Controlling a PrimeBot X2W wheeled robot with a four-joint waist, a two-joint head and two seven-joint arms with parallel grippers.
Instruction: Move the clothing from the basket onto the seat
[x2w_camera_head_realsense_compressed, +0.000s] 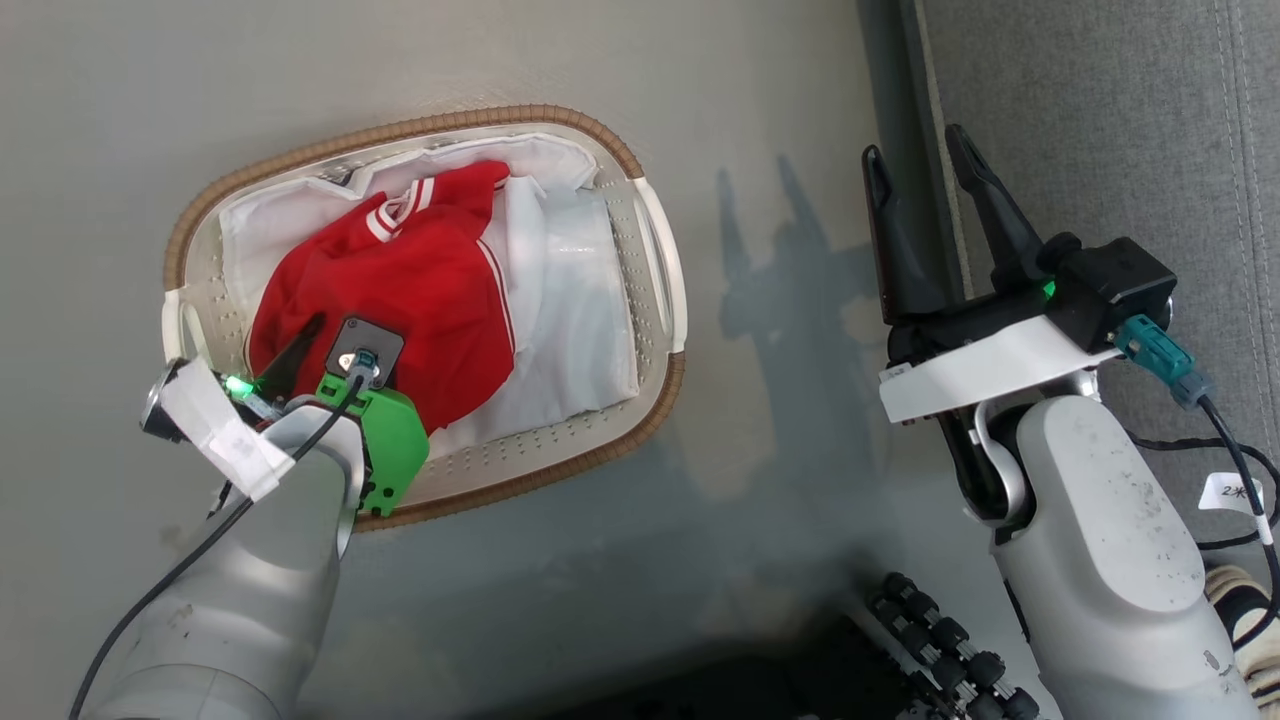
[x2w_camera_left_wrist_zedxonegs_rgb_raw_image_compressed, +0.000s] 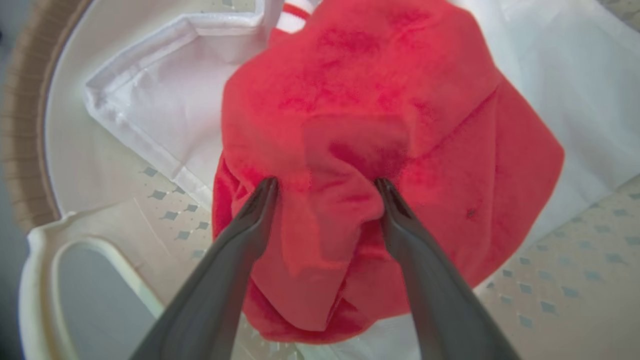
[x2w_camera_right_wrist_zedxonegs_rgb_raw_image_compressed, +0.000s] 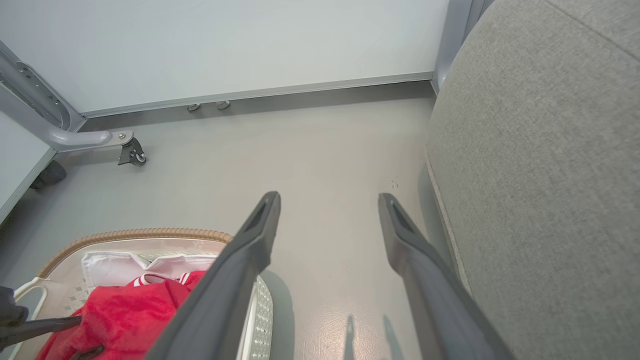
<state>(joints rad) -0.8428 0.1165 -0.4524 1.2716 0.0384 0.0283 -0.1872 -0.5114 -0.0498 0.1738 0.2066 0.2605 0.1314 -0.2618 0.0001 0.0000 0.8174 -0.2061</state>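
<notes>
We lose the grey fabric seat (x2w_camera_head_realsense_compressed: 1120, 120) past the right edge; red clothing (x2w_camera_head_realsense_compressed: 420, 290) covers part of the white plastic basket (x2w_camera_head_realsense_compressed: 660, 260).

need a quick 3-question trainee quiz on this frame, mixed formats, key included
1. True or false: the red clothing already lies on the seat.
2. Which gripper straddles a fold of the clothing with open jaws? A) left gripper B) right gripper C) both
3. Fill in: the right gripper hangs over the ___, between the basket and the seat.
Key: 1 false, it is in the basket. 2 A. 3 floor.
</notes>
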